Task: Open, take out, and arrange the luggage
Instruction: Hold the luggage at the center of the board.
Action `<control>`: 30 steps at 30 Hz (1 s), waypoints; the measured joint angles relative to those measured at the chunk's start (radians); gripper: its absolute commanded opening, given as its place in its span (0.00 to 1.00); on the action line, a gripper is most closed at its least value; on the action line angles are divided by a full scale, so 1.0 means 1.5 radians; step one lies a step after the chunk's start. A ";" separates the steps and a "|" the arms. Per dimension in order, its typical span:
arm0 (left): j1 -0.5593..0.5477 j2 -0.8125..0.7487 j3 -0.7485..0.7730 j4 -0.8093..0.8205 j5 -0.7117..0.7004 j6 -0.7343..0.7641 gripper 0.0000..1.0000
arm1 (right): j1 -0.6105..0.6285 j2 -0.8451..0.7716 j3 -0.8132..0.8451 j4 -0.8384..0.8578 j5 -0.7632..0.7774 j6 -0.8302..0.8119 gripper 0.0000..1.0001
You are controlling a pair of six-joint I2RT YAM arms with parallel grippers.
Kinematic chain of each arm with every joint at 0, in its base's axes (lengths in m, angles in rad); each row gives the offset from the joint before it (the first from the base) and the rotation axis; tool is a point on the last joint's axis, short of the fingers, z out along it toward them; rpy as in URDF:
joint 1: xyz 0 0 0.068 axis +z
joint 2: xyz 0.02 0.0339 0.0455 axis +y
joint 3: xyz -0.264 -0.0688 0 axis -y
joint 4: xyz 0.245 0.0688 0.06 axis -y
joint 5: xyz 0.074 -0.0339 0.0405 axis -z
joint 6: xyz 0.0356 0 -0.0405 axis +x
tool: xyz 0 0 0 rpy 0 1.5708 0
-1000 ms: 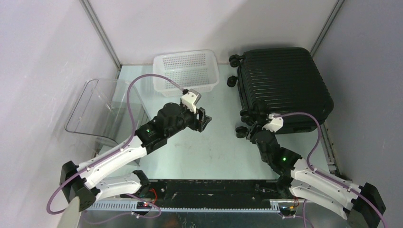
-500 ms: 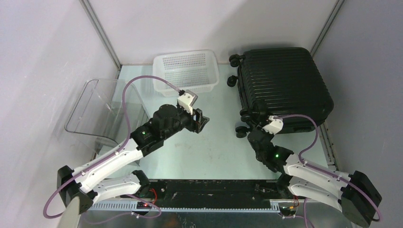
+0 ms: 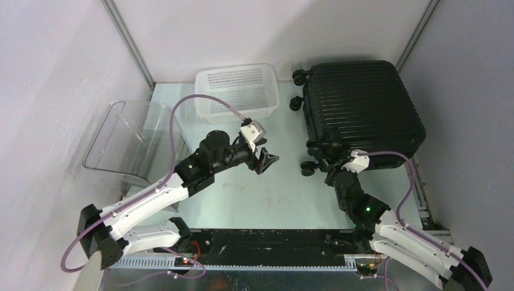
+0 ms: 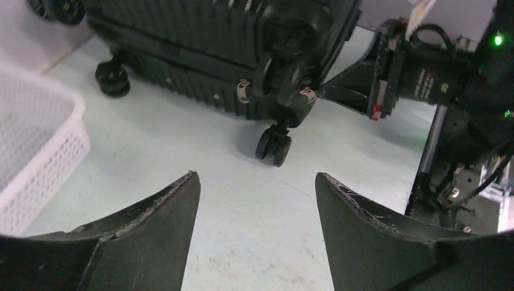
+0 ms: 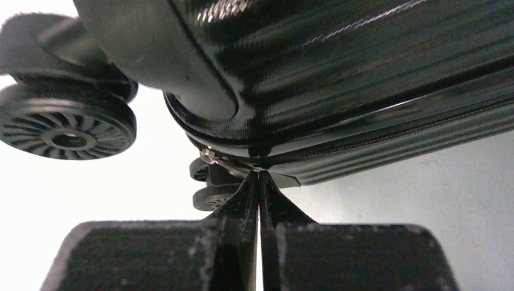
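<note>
From the top camera, the luggage is being shown lying flat at the far right of the tabletop, close against the right wall. It is being seen as a large black hard case with a ribbed shell and rounded corners. Its lid is shut and its small black wheels are all being turned toward the left. A white perforated basket is being shown just left of it at the far edge, and a clear plastic bin on the left. The left jaws are being held apart in the air over the middle of the tabletop, aimed at the luggage but well apart from it. The right jaws are being pressed to its near left corner.

From the left wrist camera, the side of the luggage is being shown, with metal zip pulls hanging near the corner and a double wheel resting on the tabletop. Nothing is being held between the spread jaws. The right arm is being seen at the corner.

From the right wrist camera, the glossy ribbed shell is being shown filling the top, with a spoked wheel at the left. The right jaws are being closed tip to tip at the zip seam, beside a metal pull. Whether anything is being pinched cannot be told.
</note>
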 measured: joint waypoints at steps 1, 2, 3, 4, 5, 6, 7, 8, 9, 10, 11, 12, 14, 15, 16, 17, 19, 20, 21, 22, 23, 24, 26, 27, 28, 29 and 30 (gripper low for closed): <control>0.000 0.008 0.000 0.017 0.023 0.029 0.79 | -0.011 -0.023 -0.007 0.005 -0.012 -0.006 0.00; 0.000 0.017 0.000 0.030 0.041 0.051 0.80 | -0.022 -0.037 -0.011 0.009 -0.023 -0.010 0.00; 0.000 0.028 0.001 0.043 0.059 0.077 0.80 | -0.033 -0.051 -0.013 0.012 -0.036 -0.013 0.00; 0.000 0.045 0.003 0.053 0.076 0.101 0.80 | -0.044 -0.061 -0.015 0.015 -0.048 -0.016 0.00; 0.000 0.059 0.007 0.057 0.090 0.122 0.81 | -0.053 -0.066 -0.016 0.018 -0.062 -0.021 0.00; 0.000 0.079 0.014 0.059 0.105 0.142 0.83 | -0.059 -0.067 -0.017 0.021 -0.073 -0.026 0.00; 0.000 0.102 0.025 0.057 0.124 0.165 0.83 | -0.065 -0.068 -0.018 0.023 -0.086 -0.031 0.00; 0.000 0.125 0.037 0.055 0.141 0.184 0.84 | -0.070 -0.068 -0.018 0.026 -0.098 -0.037 0.00; 0.000 0.148 0.050 0.052 0.161 0.203 0.84 | -0.075 -0.067 -0.018 0.029 -0.113 -0.043 0.00; 0.000 0.169 0.062 0.052 0.181 0.221 0.84 | -0.079 -0.066 -0.018 0.032 -0.123 -0.046 0.00; 0.000 0.185 0.070 0.051 0.199 0.235 0.85 | -0.085 -0.065 -0.018 0.035 -0.140 -0.051 0.01; 0.000 0.201 0.080 0.050 0.218 0.249 0.85 | -0.091 -0.063 -0.018 0.037 -0.153 -0.055 0.07; 0.000 0.229 0.103 0.043 0.247 0.268 0.87 | -0.099 -0.062 -0.018 0.040 -0.175 -0.057 0.14; 0.000 0.245 0.118 0.040 0.259 0.276 0.87 | -0.101 -0.060 -0.019 0.041 -0.187 -0.056 0.16; 0.000 0.262 0.135 0.039 0.269 0.283 0.88 | -0.101 -0.060 -0.019 0.042 -0.192 -0.054 0.20; 0.000 0.283 0.156 0.037 0.282 0.290 0.88 | -0.101 -0.060 -0.019 0.042 -0.197 -0.052 0.23; 0.000 0.310 0.181 0.037 0.297 0.297 0.88 | -0.099 -0.060 -0.024 0.045 -0.202 -0.044 0.30; 0.000 0.325 0.194 0.036 0.303 0.302 0.88 | -0.096 -0.060 -0.030 0.049 -0.202 -0.039 0.35; 0.000 0.336 0.202 0.035 0.310 0.306 0.88 | -0.093 -0.059 -0.033 0.050 -0.201 -0.037 0.37; 0.000 0.349 0.211 0.034 0.315 0.308 0.89 | -0.086 -0.057 -0.037 0.052 -0.198 -0.035 0.42; 0.000 0.363 0.221 0.033 0.319 0.312 0.89 | -0.077 -0.053 -0.040 0.053 -0.193 -0.032 0.47; 0.000 0.372 0.227 0.033 0.320 0.313 0.88 | -0.066 -0.049 -0.041 0.054 -0.184 -0.028 0.49; 0.000 0.391 0.240 0.033 0.320 0.313 0.89 | -0.043 -0.038 -0.041 0.066 -0.162 -0.019 0.53; 0.000 0.400 0.245 0.034 0.320 0.312 0.89 | -0.032 -0.030 -0.041 0.071 -0.148 -0.014 0.54; 0.000 0.405 0.248 0.035 0.320 0.310 0.89 | -0.020 -0.021 -0.041 0.077 -0.131 -0.007 0.55; 0.000 0.410 0.250 0.037 0.320 0.307 0.88 | -0.008 -0.011 -0.041 0.082 -0.115 -0.001 0.56; 0.000 0.413 0.250 0.041 0.320 0.305 0.88 | 0.002 -0.001 -0.041 0.085 -0.099 0.003 0.56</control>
